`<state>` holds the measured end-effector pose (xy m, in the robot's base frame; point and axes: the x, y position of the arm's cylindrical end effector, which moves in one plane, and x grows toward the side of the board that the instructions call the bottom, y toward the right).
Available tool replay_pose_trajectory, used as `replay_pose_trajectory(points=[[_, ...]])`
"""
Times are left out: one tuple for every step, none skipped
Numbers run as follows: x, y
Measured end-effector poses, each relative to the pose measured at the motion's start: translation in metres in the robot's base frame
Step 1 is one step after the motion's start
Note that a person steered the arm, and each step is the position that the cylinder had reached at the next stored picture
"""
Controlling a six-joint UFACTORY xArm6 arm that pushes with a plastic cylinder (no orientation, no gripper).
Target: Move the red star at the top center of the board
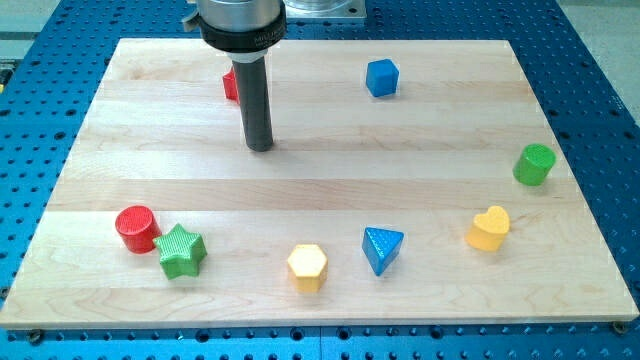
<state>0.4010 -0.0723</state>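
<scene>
- My tip rests on the wooden board, in its upper left-centre area. The rod rises straight up to the dark collar at the view's top.
- Tool state: a bare rod with nothing to open or close. It grasps nothing and can only push. It touches no block at its lower end, as far as the view shows.
- The red star lies at about 11 o'clock from my tip, near the board's top edge. The rod hides most of it. Only a red sliver shows at the rod's left side, so its shape cannot be confirmed from this view; I take it to be the star by its position.
- Judgement: the star sits left of the board's top centre. A push towards 3 o'clock is likely needed, and the tip would first have to get round to the star's far left side.
- The blue cube stands at about 2 o'clock from my tip, well apart, just right of top centre. It could obstruct an overlong push.
- The green cylinder stands near the right edge at 3 o'clock.
- The remaining blocks form an arc along the bottom, clear of the work: yellow heart, blue triangle, yellow hexagon, green star and red cylinder. The last two are touching or nearly so.
</scene>
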Motion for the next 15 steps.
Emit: replay_pose_trajectory(points=[[0.000,0.000],[0.000,0.000],[-0.003,-0.003],[-0.004,-0.006],[0.012,-0.003],[0.021,-0.006],[0.001,-0.015],[0.001,-0.017],[-0.020,-0.025],[-0.028,-0.025],[-0.042,-0.025],[-0.048,-0.018],[-0.065,-0.018],[-0.078,-0.038],[-0.076,-0.033]])
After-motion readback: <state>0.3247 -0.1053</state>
